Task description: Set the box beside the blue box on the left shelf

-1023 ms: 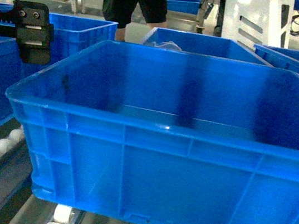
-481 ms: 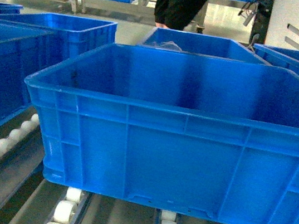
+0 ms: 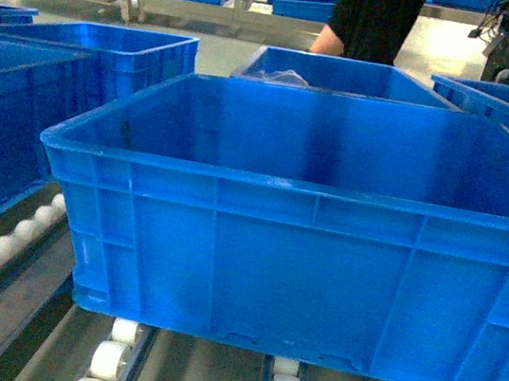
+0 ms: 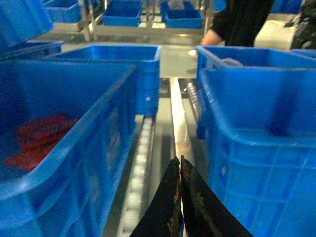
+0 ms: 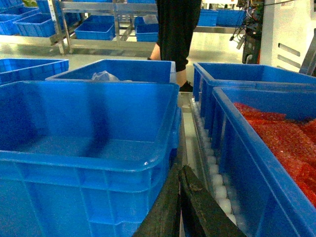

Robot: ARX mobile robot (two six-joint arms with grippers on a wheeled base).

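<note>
The box (image 3: 301, 265), a big bright-blue crate, stands empty on the white rollers of the left shelf (image 3: 109, 360) in the middle of the head view. To its left sits the blue box (image 3: 4, 134), with a narrow gap between them. Neither gripper shows in the head view. In the left wrist view my left gripper (image 4: 178, 160) is shut on nothing, low over the gap between the blue box (image 4: 74, 163) and the box (image 4: 261, 163). My right gripper (image 5: 180, 169) is shut and empty too, just off the right wall of the box (image 5: 84, 197).
A crate holding red material (image 5: 266, 163) flanks the box on the right, past a roller rail (image 5: 217, 182). More blue crates (image 3: 344, 75) stand behind. A person in black (image 3: 376, 17) is on the floor beyond the rack. The blue box also holds red material (image 4: 42, 138).
The left gripper, seen a second ago at the upper left of the head view, has dropped out of that view. The box looks farther away and shifted right. The person walked to the right.
</note>
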